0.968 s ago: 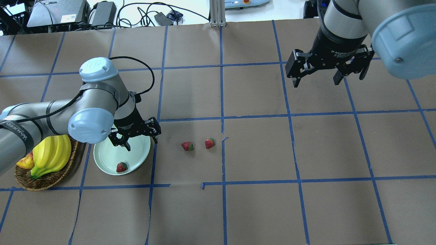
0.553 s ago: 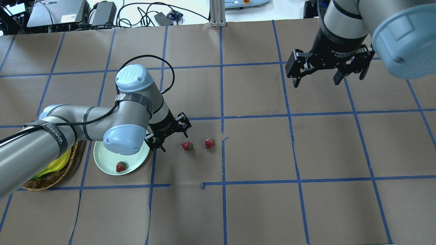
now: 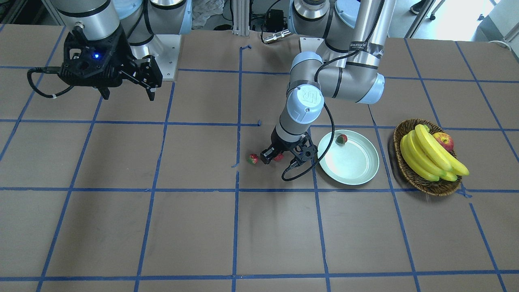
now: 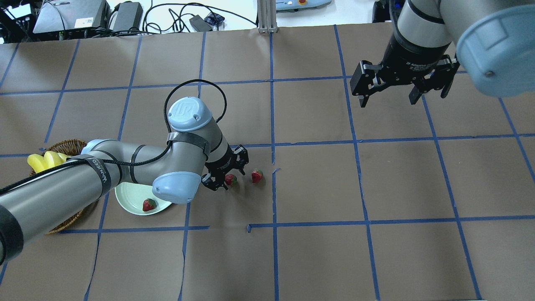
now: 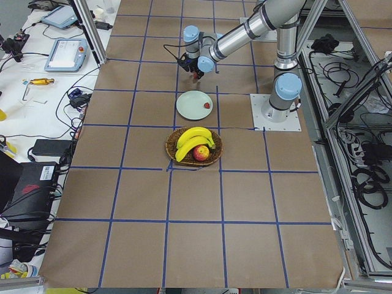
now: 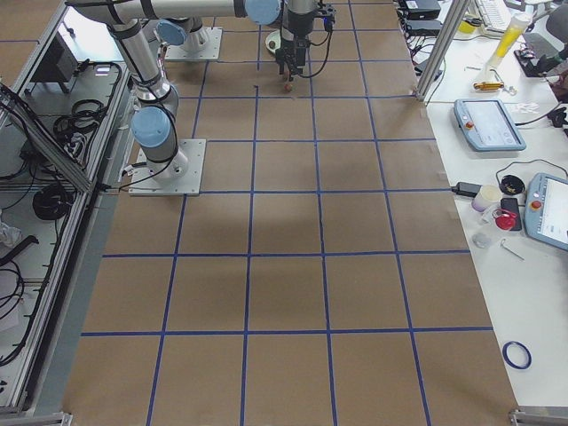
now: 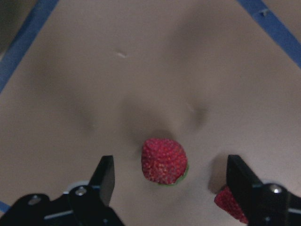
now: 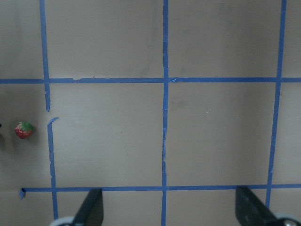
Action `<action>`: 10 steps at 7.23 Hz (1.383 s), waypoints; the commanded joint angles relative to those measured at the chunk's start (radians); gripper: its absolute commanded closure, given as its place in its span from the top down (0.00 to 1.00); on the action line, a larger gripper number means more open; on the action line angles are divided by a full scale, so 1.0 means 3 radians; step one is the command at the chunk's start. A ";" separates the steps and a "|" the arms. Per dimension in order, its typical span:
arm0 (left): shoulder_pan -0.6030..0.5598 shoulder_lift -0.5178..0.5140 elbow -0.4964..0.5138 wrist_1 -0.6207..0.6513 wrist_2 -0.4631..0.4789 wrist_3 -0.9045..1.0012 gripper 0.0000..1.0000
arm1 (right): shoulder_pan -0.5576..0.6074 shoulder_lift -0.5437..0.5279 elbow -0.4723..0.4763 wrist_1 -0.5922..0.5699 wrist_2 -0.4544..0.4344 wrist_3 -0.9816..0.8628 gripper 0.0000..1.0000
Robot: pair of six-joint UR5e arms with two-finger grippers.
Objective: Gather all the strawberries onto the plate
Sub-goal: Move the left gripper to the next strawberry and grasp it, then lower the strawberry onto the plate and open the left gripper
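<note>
Brown paper ruled into squares by blue tape covers the tabletop [image 4: 317,259], and low over it the left fingers [image 7: 106,181] stand spread wide and empty, one on each side of the nearest strawberry [image 7: 163,160], with clear paper showing between the fruit and either pad. The wrist view puts that berry roughly midway across the gap but a little ahead of the fingertips, so the step in hand, judged from this, is the descent and close on it. Doing it well likely means easing forward and down until the pads flank the widest part of the body, then closing gently, since so small and rounded a thing could squirt out of a pinch near its tip or cap. The chief risk sits just outside one finger: a second strawberry [image 7: 226,203] lies beside it, partly hidden by it, and whether they touch cannot be told. Coming straight down rather than sweeping sideways should keep that finger from knocking it away. Outward again, the third strawberry [image 4: 149,205] already rests in the plate [image 4: 127,200], near its rim on the robot's side, and the plate lies close by towards the left arm's base, so the carry looks short. Beyond the plate a wicker basket [image 3: 425,184] holds bananas [image 3: 425,156] and an apple [image 3: 444,141], none of them wanted. Well apart across the tabletop, the right fingers [image 4: 363,98] hang high, wide apart and empty, out of the way.
</note>
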 commanded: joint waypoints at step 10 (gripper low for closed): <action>0.0878 0.0389 -0.0029 -0.0841 0.0549 0.1929 0.99 | 0.0000 0.0005 0.0000 0.0003 0.0005 0.0000 1.00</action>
